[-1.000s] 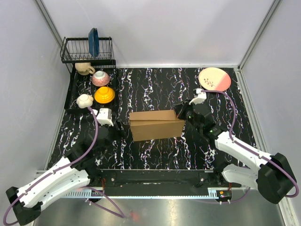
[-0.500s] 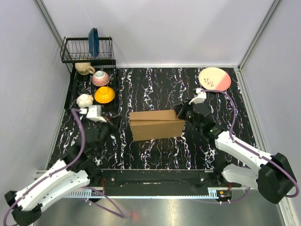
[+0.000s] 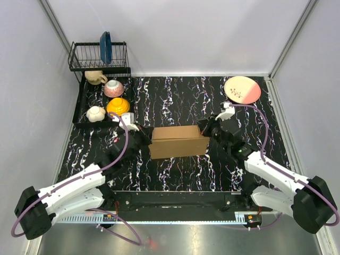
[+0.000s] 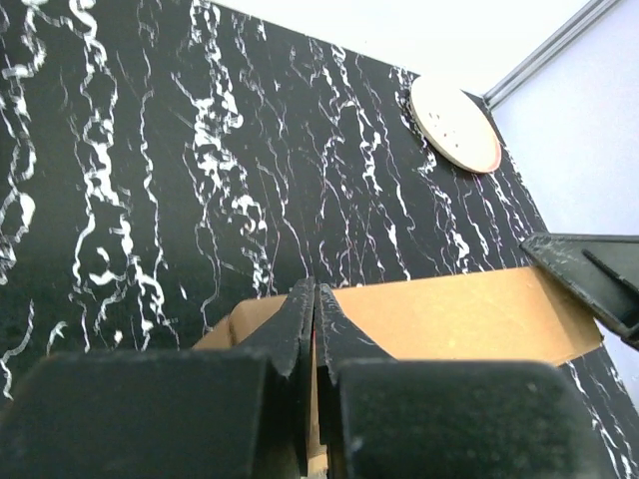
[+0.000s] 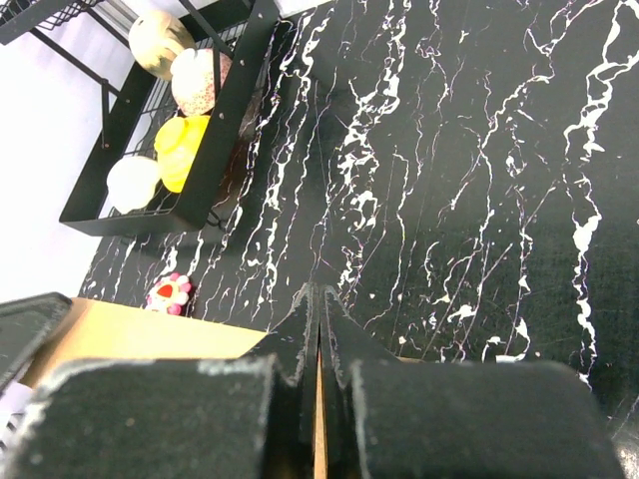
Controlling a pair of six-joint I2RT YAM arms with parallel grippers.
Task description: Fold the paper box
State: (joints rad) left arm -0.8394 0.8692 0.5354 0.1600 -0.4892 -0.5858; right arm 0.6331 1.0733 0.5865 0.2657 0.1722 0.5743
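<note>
The paper box [image 3: 178,141] is plain brown cardboard, lying in the middle of the black marbled table; it also shows as the box [image 4: 449,314] and the box [image 5: 140,334]. My left gripper [image 3: 144,139] is at its left end. In the left wrist view the left gripper [image 4: 316,289] is shut, its tips resting against the box's upper left edge. My right gripper [image 3: 206,130] is at the right end. In the right wrist view the right gripper [image 5: 319,291] is shut on a thin cardboard edge that shows between its fingers.
A black dish rack [image 3: 98,56] holding a blue plate [image 3: 105,47] stands at the back left. In front of it lie a yellow bowl [image 3: 117,106], a pink bowl [image 3: 113,87], a beige mug [image 3: 95,77] and a white cup [image 3: 95,113]. A pink plate [image 3: 242,88] sits back right. A small pink flower toy [image 5: 170,292] lies near the box.
My left gripper shut in the air, then swung right from beside the rack tray to the box's left end, which shifted slightly right. The right arm barely moved.
</note>
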